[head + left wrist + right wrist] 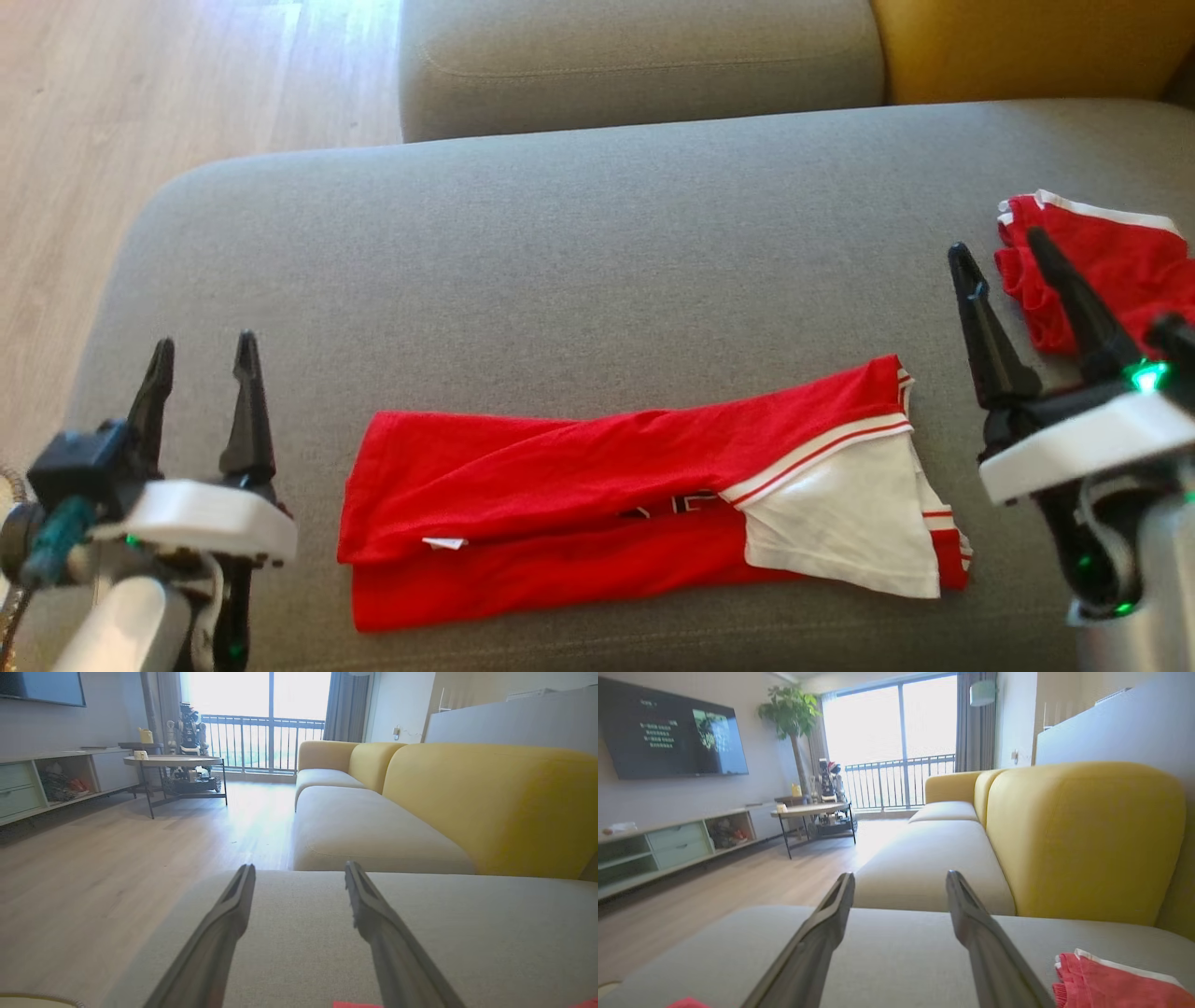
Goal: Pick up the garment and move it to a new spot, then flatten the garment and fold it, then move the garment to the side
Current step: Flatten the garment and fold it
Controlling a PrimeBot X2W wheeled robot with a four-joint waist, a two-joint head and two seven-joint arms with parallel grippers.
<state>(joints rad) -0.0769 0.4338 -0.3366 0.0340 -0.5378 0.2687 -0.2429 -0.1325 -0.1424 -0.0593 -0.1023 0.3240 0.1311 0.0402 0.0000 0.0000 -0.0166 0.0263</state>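
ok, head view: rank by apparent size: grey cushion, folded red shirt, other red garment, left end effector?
1. grey cushion
2. folded red shirt
3. other red garment, left end effector: unranked; garment partly hidden, cropped

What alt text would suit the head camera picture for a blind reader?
A folded red shirt with a white sleeve lies on a grey sofa cushion, between the robot's two pairs of open, empty jaws. A second red garment sits crumpled at the right edge.

Wide-spread right hand (900, 876) above grey cushion (896, 956)

Red-white garment (597, 476) — folded, flat on cushion (579, 233).
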